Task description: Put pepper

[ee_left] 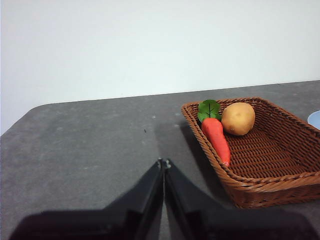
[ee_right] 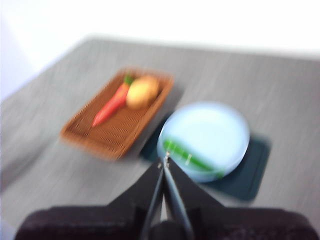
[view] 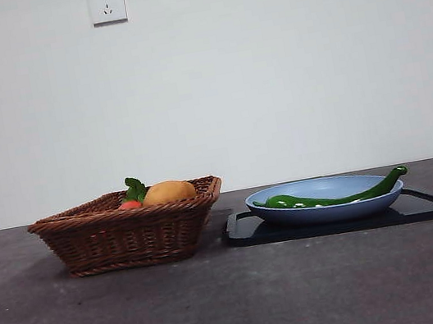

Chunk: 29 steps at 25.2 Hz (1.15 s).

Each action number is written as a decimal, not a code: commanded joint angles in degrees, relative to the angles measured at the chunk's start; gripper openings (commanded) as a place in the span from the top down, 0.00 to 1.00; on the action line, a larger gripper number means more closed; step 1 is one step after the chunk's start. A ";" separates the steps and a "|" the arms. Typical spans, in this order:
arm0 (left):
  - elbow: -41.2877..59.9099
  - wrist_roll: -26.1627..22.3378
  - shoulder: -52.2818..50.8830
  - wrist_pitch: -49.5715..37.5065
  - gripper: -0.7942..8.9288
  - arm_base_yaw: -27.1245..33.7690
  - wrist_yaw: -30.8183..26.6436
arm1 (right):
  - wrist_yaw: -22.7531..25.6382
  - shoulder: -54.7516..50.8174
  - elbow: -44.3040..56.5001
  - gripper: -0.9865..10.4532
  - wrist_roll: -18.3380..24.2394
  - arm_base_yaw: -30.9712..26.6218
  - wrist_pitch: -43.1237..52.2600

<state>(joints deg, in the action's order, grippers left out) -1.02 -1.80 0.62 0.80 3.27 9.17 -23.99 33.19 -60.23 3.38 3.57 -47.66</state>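
The long dark-green pepper (view: 334,196) lies in the blue plate (view: 289,196), its upturned tip over the plate's right rim. The plate stands on a black tray (view: 249,230). In the blurred right wrist view the pepper (ee_right: 192,157) shows in the plate (ee_right: 210,130). My right gripper (ee_right: 165,161) is shut and empty, high above the table near the plate. My left gripper (ee_left: 164,163) is shut and empty, over bare table beside the basket. Neither gripper shows in the front view.
A brown wicker basket (view: 128,227) stands left of the tray and holds a round orange-yellow potato (view: 169,192), a red carrot (ee_left: 216,140) and a green leafy sprig (ee_left: 209,108). A wall with a socket (view: 107,4) is behind the table.
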 commanded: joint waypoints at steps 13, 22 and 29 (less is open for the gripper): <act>0.61 0.55 -0.17 -0.52 0.91 0.20 0.04 | 6.99 -28.24 49.81 0.90 -6.43 -1.84 44.19; 0.61 0.55 -0.17 -0.52 0.91 0.20 0.04 | 10.97 -33.22 59.60 0.90 -7.67 -0.07 45.03; 0.61 0.55 -0.17 -0.52 0.91 0.20 0.04 | 10.86 -33.22 59.78 0.90 -7.80 -0.07 41.03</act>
<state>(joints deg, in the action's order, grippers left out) -1.02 -1.80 0.62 0.80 3.27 9.17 -13.28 0.19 -0.62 -3.73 3.42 -6.63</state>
